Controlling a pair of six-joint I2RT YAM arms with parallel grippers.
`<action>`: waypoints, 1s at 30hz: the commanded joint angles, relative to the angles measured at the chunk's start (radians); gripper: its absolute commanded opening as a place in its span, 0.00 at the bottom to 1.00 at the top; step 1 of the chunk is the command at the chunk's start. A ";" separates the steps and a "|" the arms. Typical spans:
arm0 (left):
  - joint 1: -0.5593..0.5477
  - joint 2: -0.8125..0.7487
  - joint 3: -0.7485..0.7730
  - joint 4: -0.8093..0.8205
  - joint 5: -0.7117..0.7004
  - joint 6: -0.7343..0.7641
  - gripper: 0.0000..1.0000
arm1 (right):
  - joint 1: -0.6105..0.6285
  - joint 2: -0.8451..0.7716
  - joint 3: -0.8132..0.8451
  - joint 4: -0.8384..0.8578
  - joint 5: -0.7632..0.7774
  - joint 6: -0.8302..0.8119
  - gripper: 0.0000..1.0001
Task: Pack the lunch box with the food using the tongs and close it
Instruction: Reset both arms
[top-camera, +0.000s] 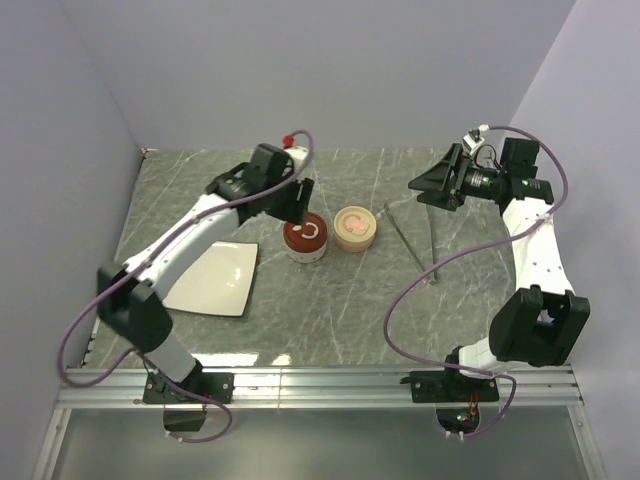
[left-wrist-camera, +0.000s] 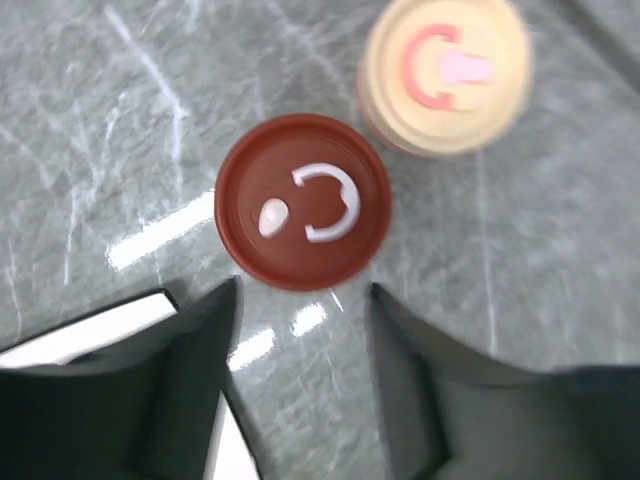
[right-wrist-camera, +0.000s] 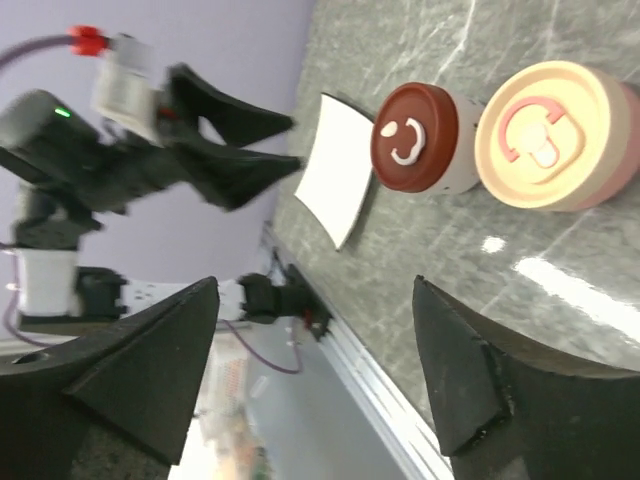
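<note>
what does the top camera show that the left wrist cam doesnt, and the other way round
Only the top external view: the whole tongs lying on the table to the right of the two containers, the whole white plate, and the right arm. Closer up in the left wrist view: the left arm's own jaws, apart with nothing between them, and a small white tab on the brown lid. Both: the brown-lidded container, the beige-lidded container beside it, both closed, and the plate and the tongs, of which the wrist view shows just a part.

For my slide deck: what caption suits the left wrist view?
Open left gripper above the red-lidded container, cream-lidded container beside it.
</note>
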 joint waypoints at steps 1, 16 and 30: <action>0.086 -0.139 -0.092 0.154 0.269 0.005 0.67 | 0.022 -0.005 0.097 -0.179 0.054 -0.193 0.86; 0.433 -0.295 -0.257 0.146 0.515 -0.017 0.99 | 0.069 -0.236 -0.091 -0.346 0.546 -0.653 1.00; 0.454 -0.568 -0.556 0.185 0.373 0.072 0.99 | 0.095 -0.489 -0.351 -0.214 0.726 -0.713 1.00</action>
